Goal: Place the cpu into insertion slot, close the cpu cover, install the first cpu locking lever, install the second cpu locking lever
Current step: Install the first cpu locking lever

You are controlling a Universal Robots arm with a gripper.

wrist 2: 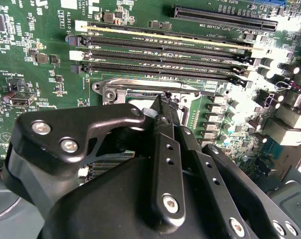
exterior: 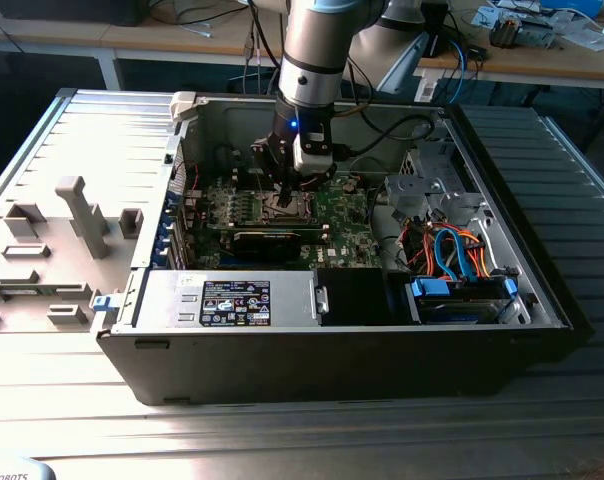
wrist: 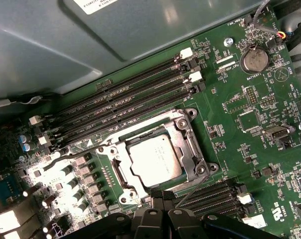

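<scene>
the big black open computer case [exterior: 332, 360] lies on its side on a ribbed grey metal table [exterior: 282, 440], with the green motherboard [exterior: 342, 215] flat inside. the silver-and-black robot arm [exterior: 312, 50] reaches down into it, and its black gripper [exterior: 285, 195] hangs right over the insertion slot [wrist: 155, 159], the square silver-rimmed socket beside the long black memory slots [wrist: 125, 99]. the thin silver metal cpu cover [wrist: 186, 149] lies shut flat around the cpu [wrist: 154, 160], a small square silver-grey chip seated in the socket. the gripper's fingers [wrist 2: 166, 124] are drawn close together, tips down at the socket's edge by a thin wire locking lever [wrist: 193, 185]; whether they pinch it i cannot tell.
</scene>
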